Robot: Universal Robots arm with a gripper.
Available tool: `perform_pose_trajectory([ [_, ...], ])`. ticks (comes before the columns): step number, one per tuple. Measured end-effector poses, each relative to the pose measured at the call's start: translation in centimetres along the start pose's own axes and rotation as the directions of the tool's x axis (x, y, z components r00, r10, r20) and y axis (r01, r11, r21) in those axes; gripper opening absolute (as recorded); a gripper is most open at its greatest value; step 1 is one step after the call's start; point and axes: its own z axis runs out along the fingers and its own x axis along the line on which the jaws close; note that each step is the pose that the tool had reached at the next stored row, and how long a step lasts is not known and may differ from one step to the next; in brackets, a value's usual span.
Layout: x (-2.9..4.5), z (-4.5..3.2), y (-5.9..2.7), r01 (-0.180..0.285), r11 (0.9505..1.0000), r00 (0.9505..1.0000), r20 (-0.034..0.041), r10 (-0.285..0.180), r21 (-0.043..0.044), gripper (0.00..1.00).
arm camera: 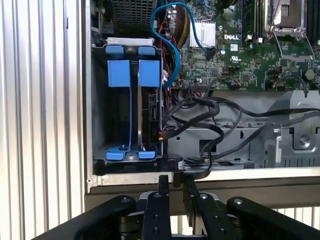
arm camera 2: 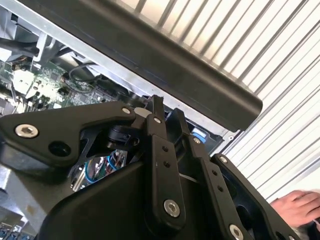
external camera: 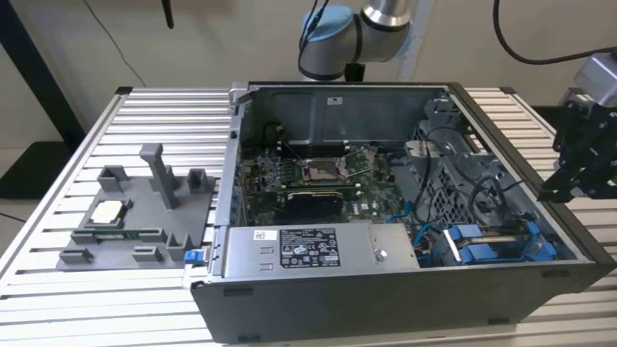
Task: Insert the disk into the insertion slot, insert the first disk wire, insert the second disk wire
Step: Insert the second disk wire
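The tool [arm camera: 176,183], partly open and empty, hovers just outside the side rim of the computer case [arm camera: 235,175], over open slatted counter [arm camera: 40,125]. Just inside that rim, the disk [arm camera: 149,75] sits in its corner bay. Black cables [arm camera: 210,120] crowd the bay's inner edge.

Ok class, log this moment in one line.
gripper: at computer case wall, near drive bay | blue carriers: two, in bay | hand: by slatted table
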Motion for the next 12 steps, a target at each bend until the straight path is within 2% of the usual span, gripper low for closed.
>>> perform_pose_trajectory([
  [12, 0.06, 0.18, 0.49, -0.054, 0.9985, 0.9984, 0.0169, 0.054, 0.0025, 0.27],
])
